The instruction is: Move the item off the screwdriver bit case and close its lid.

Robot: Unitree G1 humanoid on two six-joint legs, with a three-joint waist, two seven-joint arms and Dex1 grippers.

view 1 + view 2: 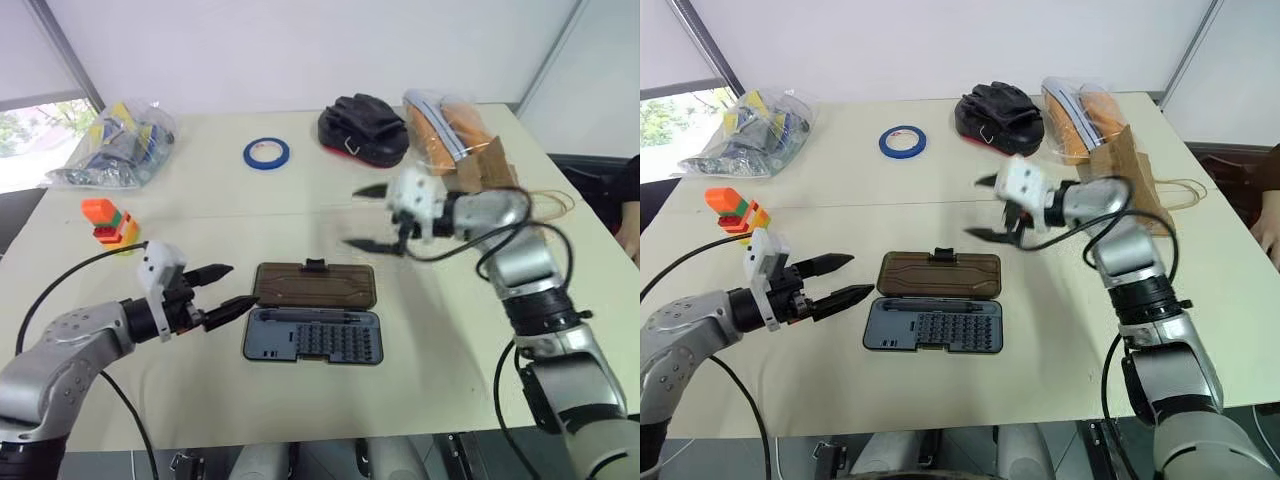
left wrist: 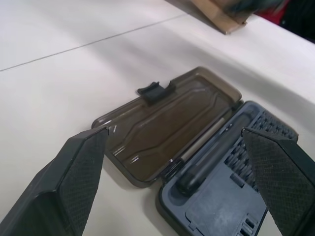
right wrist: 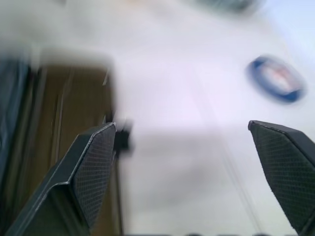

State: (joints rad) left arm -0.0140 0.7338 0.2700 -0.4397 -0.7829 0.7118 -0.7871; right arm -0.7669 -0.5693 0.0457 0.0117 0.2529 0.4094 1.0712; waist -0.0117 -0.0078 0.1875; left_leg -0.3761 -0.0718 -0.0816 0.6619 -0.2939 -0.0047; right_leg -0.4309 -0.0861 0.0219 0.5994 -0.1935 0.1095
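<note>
Both tools gape, the left tool (image 1: 225, 288) just beside the open screwdriver bit case (image 1: 314, 326).

Broad cream rectangular tabletop (image 1: 300, 395) filling the middle, crossed by a thin straight seam. Plain white wall (image 1: 300, 50) behind it at 12 o'clock. Bright window with green foliage outside (image 1: 30, 135) at 10 o'clock, under a pale roller blind (image 1: 25, 50), edged by a slanted grey metal post (image 1: 70, 55). Another slanted grey frame bar (image 1: 550, 50) at 1 o'clock. Soft, even daylight throughout, faint shadows only.
</note>
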